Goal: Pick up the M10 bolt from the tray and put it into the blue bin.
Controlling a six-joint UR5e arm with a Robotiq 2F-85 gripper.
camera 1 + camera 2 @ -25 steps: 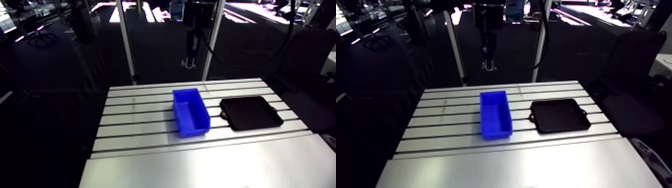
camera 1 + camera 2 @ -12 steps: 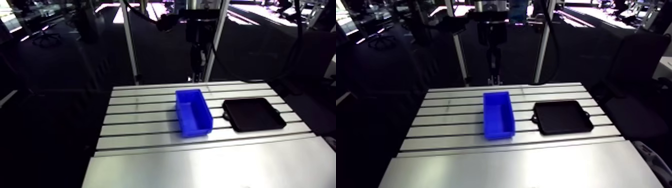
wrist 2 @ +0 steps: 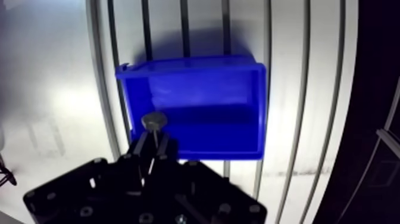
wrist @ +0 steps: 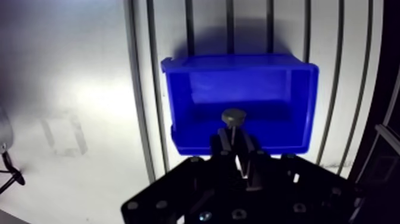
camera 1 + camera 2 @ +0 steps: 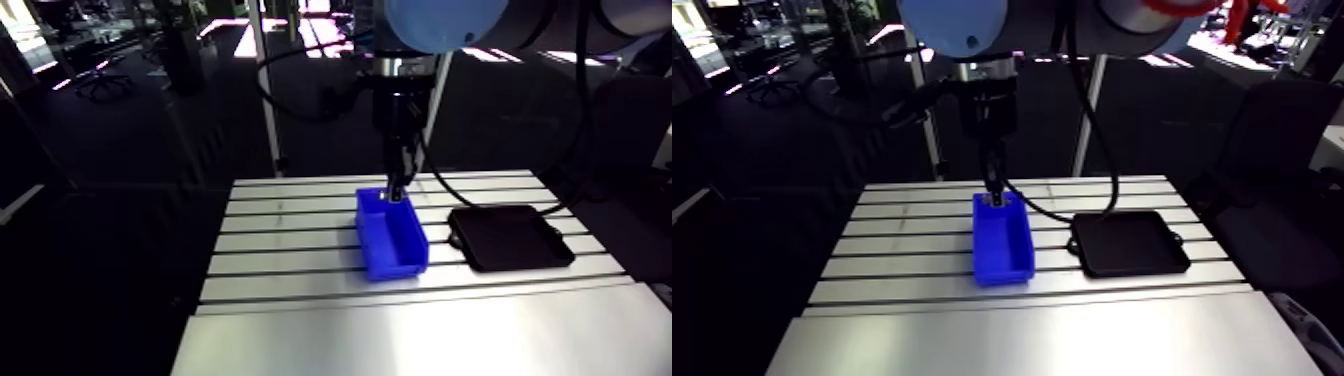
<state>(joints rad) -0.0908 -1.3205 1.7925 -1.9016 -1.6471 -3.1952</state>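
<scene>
One bench [image 5: 290, 240], aluminium. A smooth sheet runs along the near edge. Beyond it, up to the far edge, is a ribbed section of long dark slots running side to side.

One blue bin [image 4: 181, 101], plastic, rectangular and open-topped, with a thickened rim. It stands mid-bench on the slotted section, long side running near to far. It holds the same place on the bench as earlier; the arm view itself has swung with the arm.

One tray [image 5: 510, 238], black, matt and shallow, square with rounded corners and a small lug at the side. It lies on the slotted section beside the bin, toward the bench's right edge as the arm view sees it. It stands apart from the bin and has not moved since earlier.

One claw [image 4: 236, 143], black, with two fingers. The fingers are drawn in to a narrow gap and clamped on the shank of the bolt. Earlier it hung high, beyond the bench's far edge. It has since come down and now stands over the middle of the bin, tips well above rim level.

One M10 bolt [image 4: 234, 116], grey metal, with a thin shank and a broad flat head. The head points away from the claw, toward the bin floor. The bolt is held in the air over the bin's interior, near the middle. It is off the tray and not lying in the bin.
</scene>
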